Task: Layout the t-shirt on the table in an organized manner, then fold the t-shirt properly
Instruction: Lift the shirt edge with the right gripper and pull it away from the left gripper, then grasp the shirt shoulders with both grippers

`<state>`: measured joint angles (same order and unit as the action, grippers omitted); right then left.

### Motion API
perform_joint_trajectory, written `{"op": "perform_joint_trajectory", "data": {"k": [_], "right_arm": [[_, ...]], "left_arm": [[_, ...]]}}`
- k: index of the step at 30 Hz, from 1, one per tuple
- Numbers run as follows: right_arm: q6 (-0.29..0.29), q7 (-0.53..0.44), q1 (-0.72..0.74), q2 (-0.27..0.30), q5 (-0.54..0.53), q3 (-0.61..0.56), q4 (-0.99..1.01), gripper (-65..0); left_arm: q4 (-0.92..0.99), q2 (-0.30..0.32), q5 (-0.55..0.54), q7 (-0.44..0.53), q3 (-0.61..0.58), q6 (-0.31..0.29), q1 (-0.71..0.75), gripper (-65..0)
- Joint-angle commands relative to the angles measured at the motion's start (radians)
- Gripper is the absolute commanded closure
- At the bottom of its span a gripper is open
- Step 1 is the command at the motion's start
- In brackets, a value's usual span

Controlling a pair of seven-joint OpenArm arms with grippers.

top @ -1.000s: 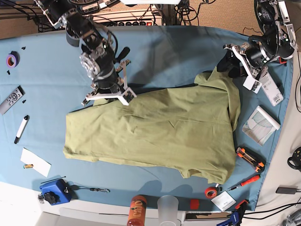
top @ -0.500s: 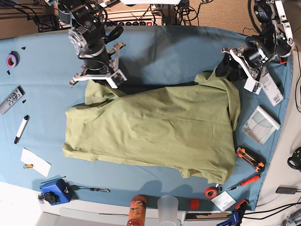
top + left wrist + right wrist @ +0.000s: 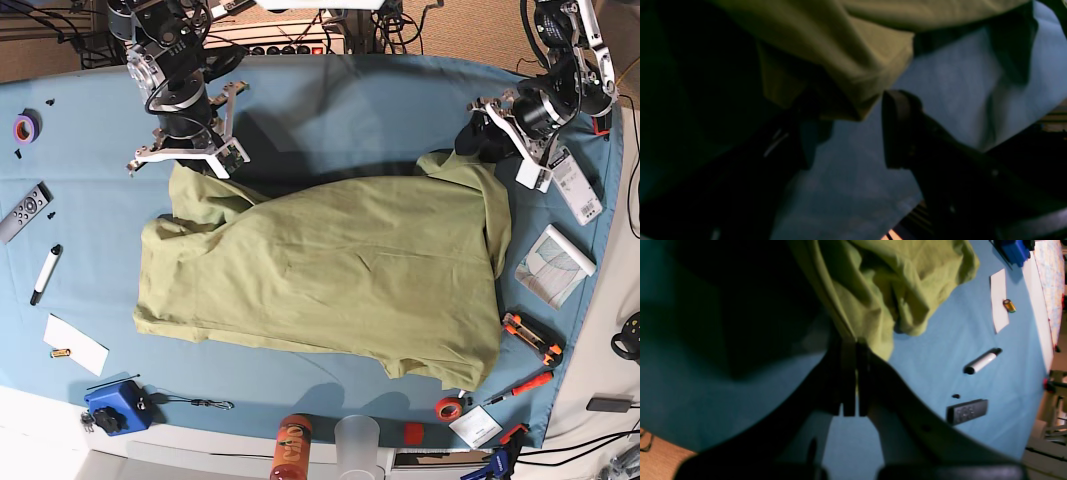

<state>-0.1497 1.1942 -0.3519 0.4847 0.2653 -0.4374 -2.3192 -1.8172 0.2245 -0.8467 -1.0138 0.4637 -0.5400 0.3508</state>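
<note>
The olive-green t-shirt lies spread across the middle of the teal-blue table. My right gripper is at the shirt's far left corner. In the right wrist view its fingers are shut on a fold of the t-shirt, which is lifted off the table. My left gripper is at the shirt's far right corner. In the left wrist view the left gripper has its jaws partly open, and the t-shirt's hem edge hangs just above the gap, over the table.
On the left edge are purple tape, a remote, a marker, white paper and a blue box. An orange bottle and a cup stand in front. A booklet, a cutter and a screwdriver lie at the right.
My right gripper has moved up and to the left with the shirt's corner, drawing that corner out toward the far left. The left gripper has barely shifted.
</note>
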Motion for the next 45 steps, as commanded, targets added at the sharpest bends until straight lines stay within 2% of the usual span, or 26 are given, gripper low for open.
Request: {"op": "perform_joint_trajectory", "data": {"k": [1, 5, 9, 12, 15, 17, 19, 22, 25, 29, 31, 32, 33, 36, 41, 45], "right_arm": [[0.007, -0.007, 0.002, 0.015, 0.020, 0.007, -0.020, 0.0], [0.007, -0.007, 0.003, 0.020, 0.020, 0.007, -0.020, 0.0], [0.007, -0.004, 0.002, 0.020, 0.020, 0.007, -0.021, 0.0], [0.007, -0.002, 0.002, 0.021, 0.020, 0.007, -0.021, 0.0], [0.007, 0.005, 0.002, 0.037, 0.023, 0.008, -0.021, 0.0], [0.007, 0.006, 0.003, 0.055, 0.025, 0.008, -0.021, 0.0], [0.007, 0.005, 0.003, 0.066, 0.024, 0.008, -0.021, 0.0], [0.008, 0.003, 0.002, 0.076, 0.023, 0.008, -0.021, 0.0], [0.008, 0.004, 0.002, 0.076, 0.023, 0.008, -0.021, 0.0], [0.008, 0.006, -0.003, 0.095, 0.024, 0.009, -0.021, 0.0], [0.008, 0.009, -0.011, 0.111, 0.024, 0.021, -0.021, 0.0], [0.008, 0.009, -0.020, 0.117, 0.023, 0.034, -0.021, 0.0], [0.008, 0.010, -0.032, 0.120, 0.023, 0.051, -0.023, 0.0], [0.007, 0.010, -0.079, 0.131, -0.003, 0.118, -0.024, 0.0], [-0.030, -0.003, -0.144, 0.130, -0.133, 0.238, -0.025, 0.0], [-0.114, 0.007, -0.187, 0.130, -0.318, 0.323, -0.037, 0.0]], "left_arm": [[-0.013, 0.007, -0.020, 0.019, 0.003, -0.007, -0.011, -30.9], [-0.013, -0.019, -0.020, 0.020, 0.003, -0.007, -0.037, -30.5], [-0.012, -0.070, -0.016, 0.007, 0.003, -0.007, -0.055, -24.7], [-0.012, -0.083, 0.043, -0.025, 0.003, -0.005, -0.054, -24.1], [-0.012, -0.082, 0.113, -0.084, 0.003, 0.045, -0.054, -24.0], [-0.012, -0.082, 0.130, -0.103, 0.003, 0.050, -0.054, -23.9], [-0.012, -0.082, 0.129, -0.085, 0.003, 0.050, -0.054, -18.4], [-0.012, -0.083, 0.129, -0.002, 0.003, 0.050, -0.055, 0.0], [-0.013, -0.083, 0.129, 0.029, 0.003, 0.050, -0.055, 0.0], [-0.013, -0.079, 0.126, -0.040, 0.006, 0.050, -0.055, 0.0], [-0.014, -0.068, 0.089, -0.076, 0.014, 0.056, -0.055, 0.0], [-0.017, -0.062, 0.061, -0.087, 0.024, 0.078, -0.054, 0.0], [-0.019, -0.055, 0.041, -0.090, 0.039, 0.099, -0.055, 0.0], [-0.041, -0.042, 0.023, -0.090, 0.096, 0.102, -0.054, 0.0], [-0.055, -0.022, -0.062, -0.137, 0.158, 0.084, -0.050, 0.0], [-0.055, -0.022, -0.105, -0.177, 0.159, 0.056, -0.021, 0.0]]}}
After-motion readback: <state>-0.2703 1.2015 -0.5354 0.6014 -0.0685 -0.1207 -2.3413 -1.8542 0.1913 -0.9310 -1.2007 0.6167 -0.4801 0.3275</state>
